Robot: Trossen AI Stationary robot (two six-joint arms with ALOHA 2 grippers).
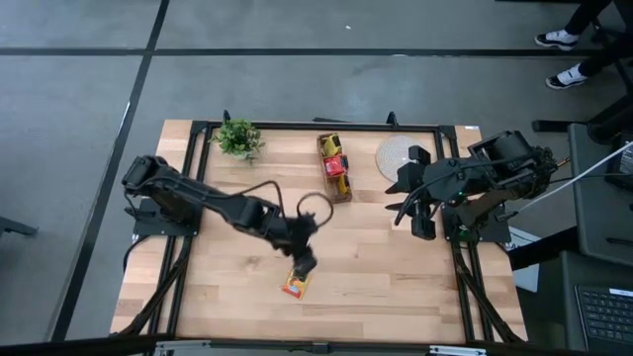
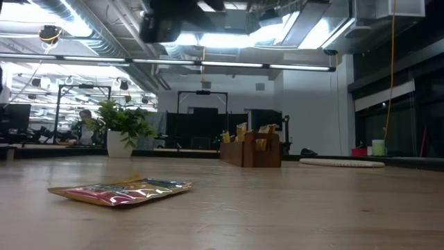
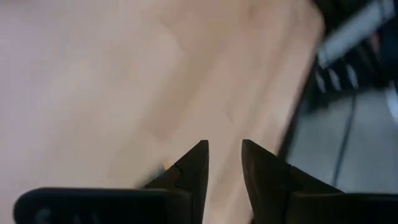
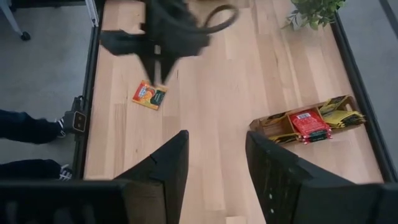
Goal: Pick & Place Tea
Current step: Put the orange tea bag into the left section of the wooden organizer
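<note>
Two dark fingers [image 3: 194, 168] of the left gripper [image 1: 306, 265] stand a narrow gap apart with nothing between them — only bare wood shows through the gap in the left wrist view. From above, this gripper hangs over the middle front of the counter [image 1: 376, 267], well above one tea sachet [image 1: 295, 286] that lies flat on the wood. In the right wrist view the fingers are clear of it, the sachet appearing just beside their tips. The sachet is orange and red with a dark label; from counter height it lies flat and alone in the foreground.

Right gripper [image 1: 422, 229] waits at the right side of the counter, near a round pale mat [image 1: 394, 156]. Its fingers [image 4: 163, 168] stand moderately apart and hold nothing — the counter shows plainly between them.

Farther back, near the middle of the rear edge, a small wooden box [image 1: 333, 168] holds the rest of the tea sachets [image 4: 310, 124], red and yellow ones packed together, some standing upright. It is well apart from the single sachet at the front. A small potted plant [image 1: 237, 137] stands at the rear left, to the left of the box.

Beyond the counter's edge, a person's shoes [image 1: 559, 40] show on the floor at the upper right of the overhead view.
</note>
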